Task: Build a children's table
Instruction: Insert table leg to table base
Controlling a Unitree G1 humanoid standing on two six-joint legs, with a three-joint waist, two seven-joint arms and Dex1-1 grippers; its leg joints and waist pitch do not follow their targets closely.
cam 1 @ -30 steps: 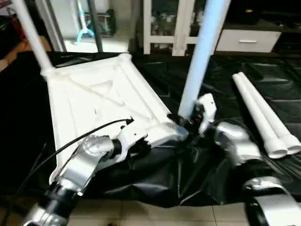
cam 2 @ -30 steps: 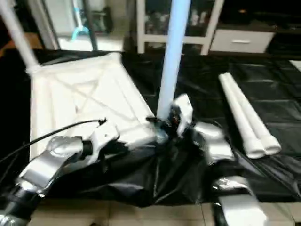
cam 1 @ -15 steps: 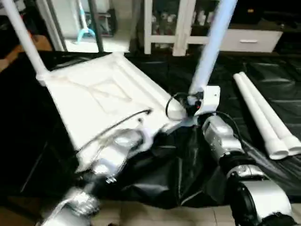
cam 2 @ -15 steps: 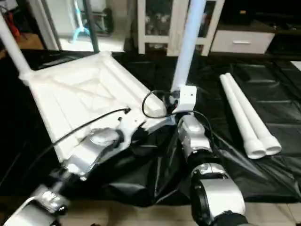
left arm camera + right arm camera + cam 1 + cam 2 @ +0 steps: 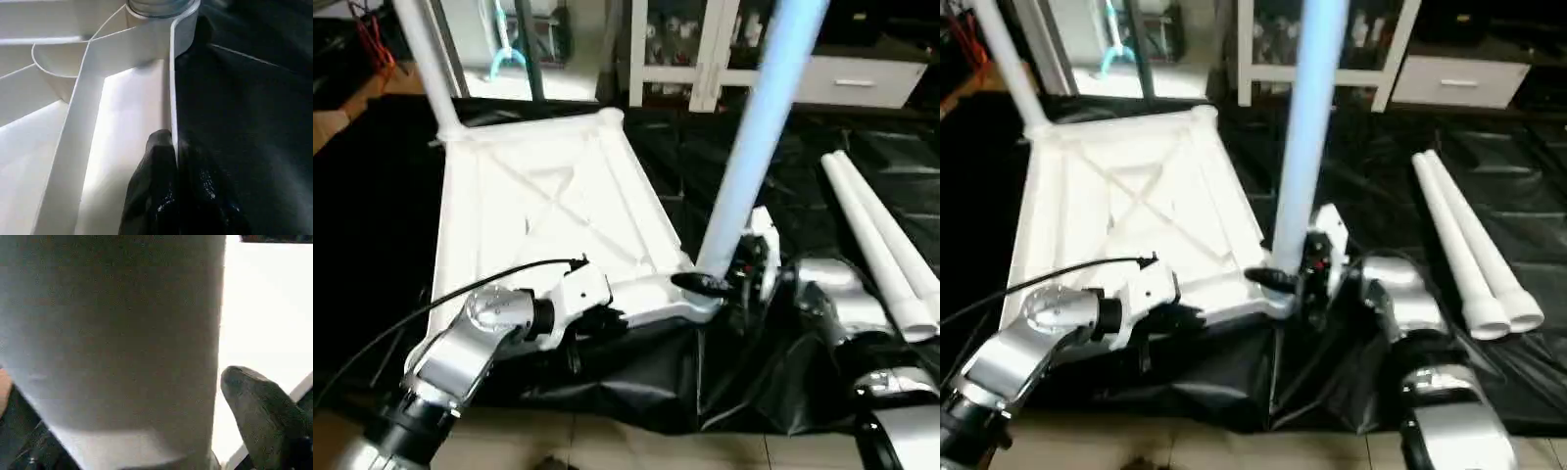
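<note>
Left eye view: left claw (image 5: 597,328) pinches tabletop (image 5: 548,206) rim to steady it; right claw (image 5: 724,284), jaw state unclear, at socketed leg (image 5: 759,147).

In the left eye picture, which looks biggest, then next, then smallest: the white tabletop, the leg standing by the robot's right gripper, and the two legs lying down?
1. Tabletop.
2. Standing leg, though it's nearer the camera.
3. Each lying leg; both look alike.

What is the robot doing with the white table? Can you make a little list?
tabletop: upside down on the black sheet
far leg: standing in a far corner
near leg: standing in the near corner
spare legs: two, lying side by side
left claw: shut on the tabletop's rim
right claw: at the near leg's base
</note>
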